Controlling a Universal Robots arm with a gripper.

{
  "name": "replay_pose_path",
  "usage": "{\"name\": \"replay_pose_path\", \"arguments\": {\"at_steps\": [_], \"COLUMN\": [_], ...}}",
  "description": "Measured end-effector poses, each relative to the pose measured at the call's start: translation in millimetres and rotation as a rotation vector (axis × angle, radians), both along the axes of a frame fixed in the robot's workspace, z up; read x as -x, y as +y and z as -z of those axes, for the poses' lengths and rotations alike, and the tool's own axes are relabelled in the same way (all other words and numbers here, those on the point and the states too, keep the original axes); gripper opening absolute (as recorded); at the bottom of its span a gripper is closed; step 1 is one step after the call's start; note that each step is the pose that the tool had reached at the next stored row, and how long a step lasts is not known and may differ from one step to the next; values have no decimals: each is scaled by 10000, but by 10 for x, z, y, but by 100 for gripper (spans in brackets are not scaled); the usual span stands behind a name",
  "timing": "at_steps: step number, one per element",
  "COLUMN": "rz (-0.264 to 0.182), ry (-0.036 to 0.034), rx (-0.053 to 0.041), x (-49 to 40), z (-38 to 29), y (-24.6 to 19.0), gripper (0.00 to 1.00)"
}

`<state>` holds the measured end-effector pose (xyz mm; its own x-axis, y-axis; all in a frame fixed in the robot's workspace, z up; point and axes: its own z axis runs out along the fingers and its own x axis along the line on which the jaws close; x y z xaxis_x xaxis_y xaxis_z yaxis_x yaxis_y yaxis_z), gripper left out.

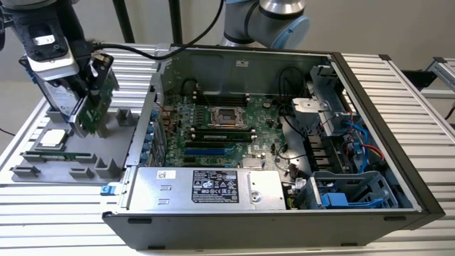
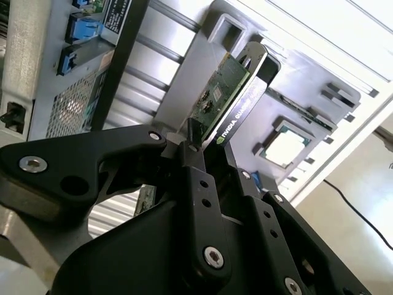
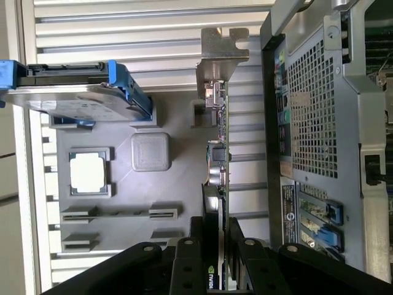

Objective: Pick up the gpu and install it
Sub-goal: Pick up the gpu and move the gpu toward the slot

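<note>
**GPU HELD FAST BESIDE THE OPEN COMPUTER**

Pincer (image 1: 90, 90) closed on the gpu (image 1: 96, 109), with one black finger (image 2: 198, 175) pressed to each face of the card in both wrist views. Gripped by one long edge and held on edge, slightly tilted in the exterior view. Green circuit face on one side of the fingers and black cooler on the other in the second wrist view. Silver end bracket (image 3: 218, 55) at the end of the card farthest from the fingertips in the first wrist view.

Directly beneath the pincer, a gray parts tray (image 1: 53, 168). Cannot tell whether the card's lower edge touches its holder or hangs just clear.

Just beside the pincer, toward the exterior view's left, a silver hard drive (image 1: 57, 96) with a blue frame, standing on edge in the tray. Lower down on that side, a square processor chip (image 1: 53, 138) lying flat in a recess. Nearer the camera, a narrow green memory stick (image 1: 57, 156) lying in its own holder.

To the exterior view's right of the pincer, right beside the tray, an open computer case (image 1: 249, 229) lying on its side. Motherboard (image 1: 213, 128) exposed inside, with a power supply (image 1: 206, 189) along the near wall.

Under everything, a ribbed metal table (image 1: 419, 106). Behind the case and well apart from the pincer, a gray and blue arm joint (image 1: 274, 18).
</note>
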<state>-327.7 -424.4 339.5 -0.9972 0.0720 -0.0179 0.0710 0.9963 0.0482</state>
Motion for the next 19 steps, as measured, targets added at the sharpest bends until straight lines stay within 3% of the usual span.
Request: {"name": "replay_pose_path", "arguments": {"at_steps": [19], "rz": [-2], "ry": [0], "rx": [0], "x": [-1], "z": [-134], "y": [-1], "gripper": [0]}}
